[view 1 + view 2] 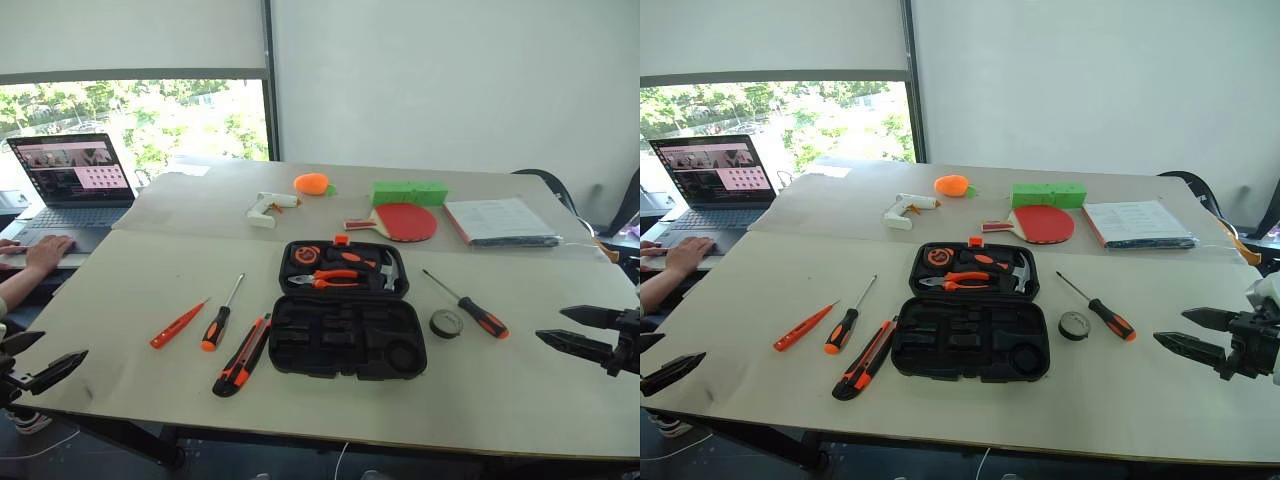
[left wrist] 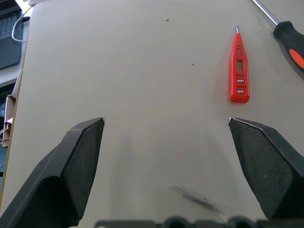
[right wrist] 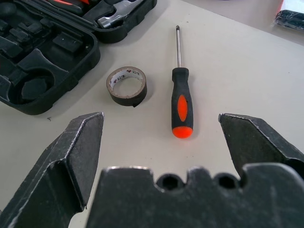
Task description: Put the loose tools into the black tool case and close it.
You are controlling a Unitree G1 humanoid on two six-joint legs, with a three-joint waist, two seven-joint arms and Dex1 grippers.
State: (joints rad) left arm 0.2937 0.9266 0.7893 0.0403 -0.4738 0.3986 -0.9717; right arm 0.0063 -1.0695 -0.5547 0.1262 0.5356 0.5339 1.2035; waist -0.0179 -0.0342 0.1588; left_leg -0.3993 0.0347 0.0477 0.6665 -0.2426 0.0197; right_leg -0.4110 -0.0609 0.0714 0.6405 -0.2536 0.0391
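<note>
We see the right end effector (image 1: 588, 331) at the right edge of the head view, its 2 black fingers spread wide and holding nothing. In its wrist view the black-and-orange screwdriver (image 3: 182, 97) lies between the spread fingers but beyond them, with the tape roll (image 3: 127, 85) just beside it toward the case. The left end effector (image 1: 40, 364) sits at the lower left edge, also spread wide and empty; its wrist view shows the orange tester screwdriver (image 2: 239, 68) ahead in the upper right.

Moving outward, the black tool case (image 1: 347, 312) lies open at the centre of the bench (image 1: 540, 390), its far half already holding pliers and a hammer, its near half showing empty recesses. Left of it lie 3 loose tools: the utility knife (image 1: 241, 355) just beside the case, a second black-and-orange screwdriver (image 1: 220, 316), and the tester farthest left.

We judge the task is at its start: 5 tools are out and no pick is begun. The next move likely calls for either end effector to reach forward and down over its nearest tool, aligning the fingers across the handle before closing.

At the upper left a person's hand (image 1: 45, 253) rests by a laptop (image 1: 72, 185).
</note>
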